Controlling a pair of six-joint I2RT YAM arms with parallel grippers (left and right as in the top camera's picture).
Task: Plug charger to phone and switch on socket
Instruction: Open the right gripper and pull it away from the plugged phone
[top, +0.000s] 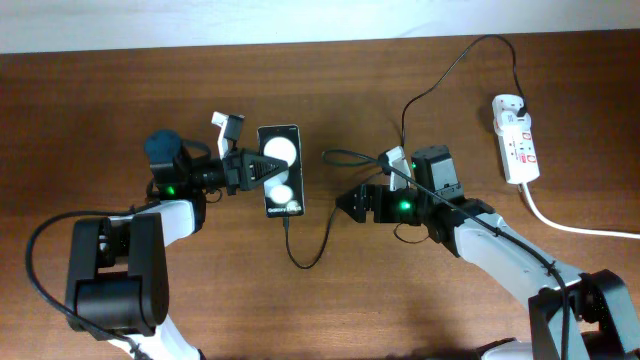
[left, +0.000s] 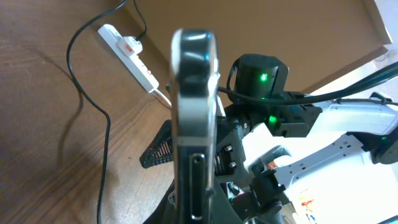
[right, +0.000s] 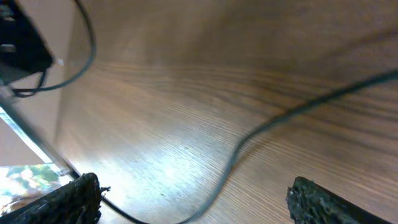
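Nearest the near edge of the table (top: 120, 90), a slack loop of the charger (top: 303, 265) lies on the wood. We judge this cable light and limp. It will not push or hold a shape, so the place to grip it is just behind the connector tip, where it is stiffest.

At mid-table, the right pincer (top: 347, 203) hovers over the cable with its fingers (right: 68, 199) wide apart and nothing between them but the cable passing beneath.

Left of it, the left pincer (top: 265, 168) is clamped on the phone (top: 284, 172) at one long side, with the glossy face up. The charger's end meets the phone's near short edge. We cannot tell whether the tip is fully seated.

We judge the phone rigid, moderately heavy for its size, and slippery on its glass. Hold it firmly across the mid-body, keeping the port end free and steady while the tip is pressed home. Avoid point loads on the screen.

Toward the far right corner lies the socket (top: 517, 145), well apart from both pincers. The charger's white plug (top: 522, 103) sits in its far end, and the white cord (top: 570, 225) runs off toward the right edge.

The red switches (left: 129, 45) are small. We judge the strip light enough to slide, so press straight down with one fingertip.
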